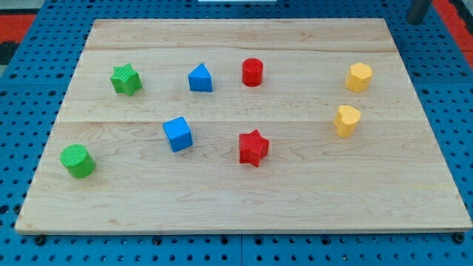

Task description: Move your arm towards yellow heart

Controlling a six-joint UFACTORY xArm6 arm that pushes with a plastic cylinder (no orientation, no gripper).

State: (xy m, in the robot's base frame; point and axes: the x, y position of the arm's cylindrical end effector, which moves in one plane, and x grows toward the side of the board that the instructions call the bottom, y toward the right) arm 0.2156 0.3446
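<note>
The yellow heart (346,120) lies on the wooden board (244,199) at the view's right, a little above mid height. A yellow hexagon-like block (359,77) lies just above it. My dark rod shows only at the view's top right corner, and my tip (418,21) is beyond the board's top right corner, well above and to the right of both yellow blocks. It touches no block.
A red cylinder (253,72), a blue triangle (200,77) and a green star (126,79) lie in the upper row. A blue cube (177,134), a red star (253,148) and a green cylinder (77,161) lie lower. Blue pegboard surrounds the board.
</note>
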